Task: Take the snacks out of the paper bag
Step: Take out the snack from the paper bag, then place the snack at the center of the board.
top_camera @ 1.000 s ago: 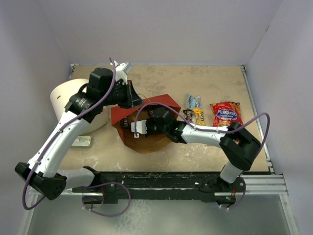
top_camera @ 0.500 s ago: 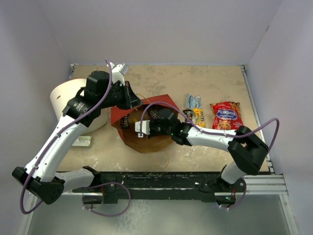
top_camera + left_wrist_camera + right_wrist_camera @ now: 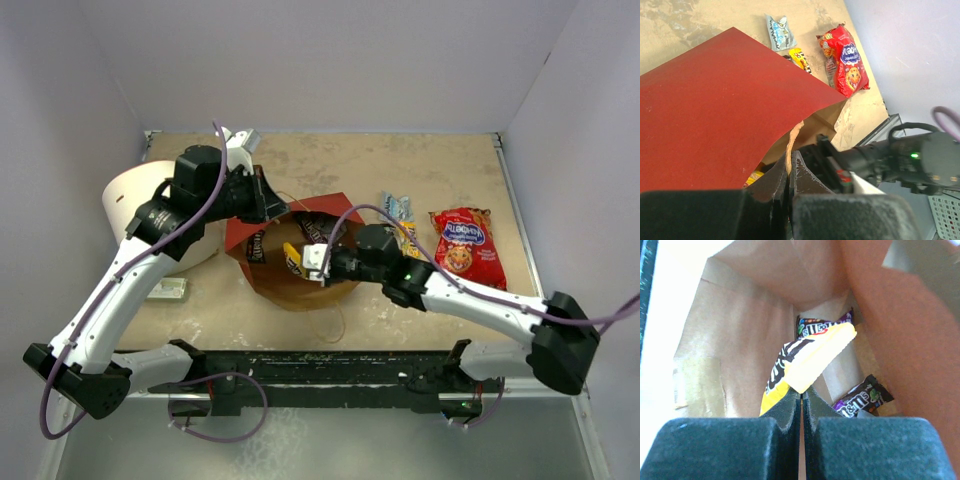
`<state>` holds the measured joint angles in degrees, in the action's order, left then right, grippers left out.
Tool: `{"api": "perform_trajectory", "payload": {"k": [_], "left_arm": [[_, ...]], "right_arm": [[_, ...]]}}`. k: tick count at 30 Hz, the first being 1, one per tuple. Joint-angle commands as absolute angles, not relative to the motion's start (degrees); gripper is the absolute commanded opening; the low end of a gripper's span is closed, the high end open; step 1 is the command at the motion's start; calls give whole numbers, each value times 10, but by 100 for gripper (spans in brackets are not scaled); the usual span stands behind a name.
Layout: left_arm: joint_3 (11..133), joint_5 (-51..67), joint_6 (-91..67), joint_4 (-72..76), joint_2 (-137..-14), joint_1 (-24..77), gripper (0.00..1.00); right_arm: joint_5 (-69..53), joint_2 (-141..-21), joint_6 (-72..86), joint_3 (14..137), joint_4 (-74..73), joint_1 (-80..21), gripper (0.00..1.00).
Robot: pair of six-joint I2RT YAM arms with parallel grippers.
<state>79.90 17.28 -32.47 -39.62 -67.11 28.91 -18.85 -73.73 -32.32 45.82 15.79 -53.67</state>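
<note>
**Right gripper pinches yellow packet inside paper bag; left gripper holds handle**

Top view: the red paper bag [image 3: 335, 207] sits at mid-table, its brown inside open twd the near side and upward. The left gripper [image 3: 262, 205] is at the bag's far-left rim. In the left wrist view its fingers [image 3: 777, 175] are pressed together on a thin tan handle of the bag, w/ the red wall spread out above them.

The right arm comes in from the right, and the right gripper [image 3: 308, 262] is inside the bag mouth. In the right wrist view the jaws are closed on the near end of a yellow packet [image 3: 815, 357], w/ no gap showing betw. them. The packet's long axis runs straight out from the fingertips, deeper into the bag and tilted up to the right.

Two dark brown candy packs lie further in: one at the back wall [image 3: 822, 326] and one low on the right [image 3: 862, 397].

Already out, right of the bag on the tan table [image 3: 450, 160]: a light-blue pack [image 3: 395, 207], a second yellow pack [image 3: 407, 238] and, furthest right, the red cookie bag [image 3: 463, 243].

Judgement: the grasp looks made, so the step in hand is the pull-out. The held packet lies left of the right wrist, so the exit prob. runs back along the packet's own axis, rightward and up past the rim, twd the row of freed snacks. The right arm is the nearer one.
</note>
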Motion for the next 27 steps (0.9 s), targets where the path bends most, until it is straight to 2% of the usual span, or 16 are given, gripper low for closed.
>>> {"api": "perform_trajectory", "payload": {"k": [1,7,14,21,24,27], "left_arm": [[792,160,-340,-380,-660,286,0],[782,131,-348,-381,-662,285,0],[772,115,-355,-381,-676,285,0],[771,112,-338,-397,-681,284,0],[778,118,-327,-402,-684,283,0],[786,119,-318,-406,-685,283,0]], "right_arm": [[-227,-652,-289,477,96,-539,0],[-173,-564,-217,516,26,-539,0],[-36,-518,-100,627,-88,-539,0],[182,-520,-34,718,-158,-539,0],[318,-560,-5,761,-197,-537,0],[403,-612,8,792,-232,-524,0]]}}
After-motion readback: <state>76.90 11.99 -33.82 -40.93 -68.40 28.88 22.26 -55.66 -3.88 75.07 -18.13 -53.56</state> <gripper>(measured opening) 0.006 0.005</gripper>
